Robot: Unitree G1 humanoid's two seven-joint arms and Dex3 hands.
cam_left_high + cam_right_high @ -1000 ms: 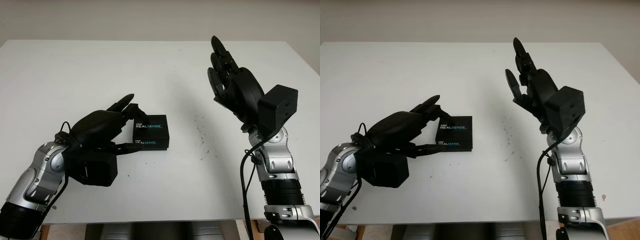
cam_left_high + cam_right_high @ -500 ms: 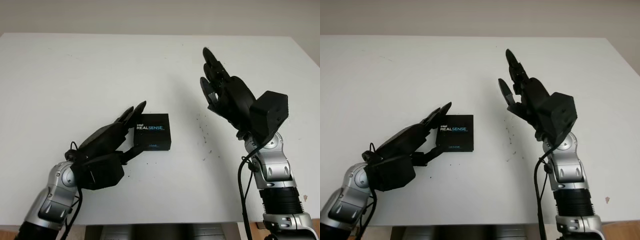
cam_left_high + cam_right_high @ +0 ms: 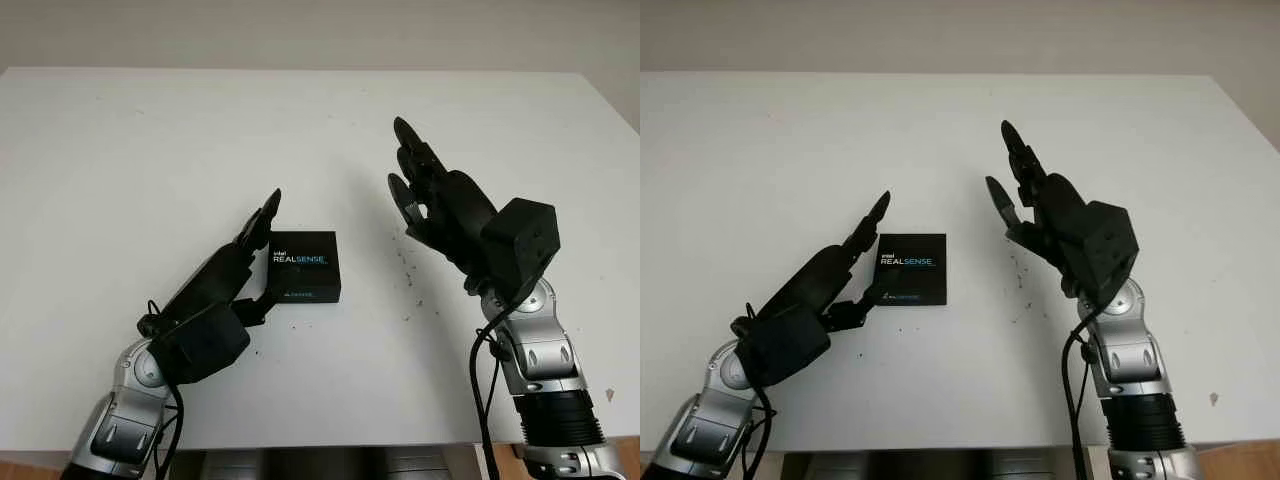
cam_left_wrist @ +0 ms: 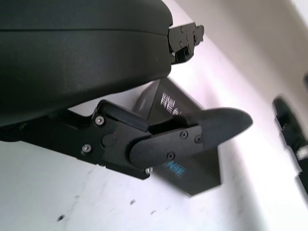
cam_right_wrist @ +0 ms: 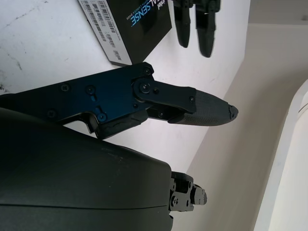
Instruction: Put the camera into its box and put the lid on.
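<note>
Sitting closed near the middle of the white surface point(image 3: 120, 150), lid on, the black RealSense box point(image 3: 304, 266) hides its contents. Left hand point(image 3: 225, 275) open, just beside the box's left side, holding nothing. Right hand point(image 3: 440, 205) open, raised, well right of the box.

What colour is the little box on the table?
Black box with white and blue lettering, clearest in the left eye view.
</note>
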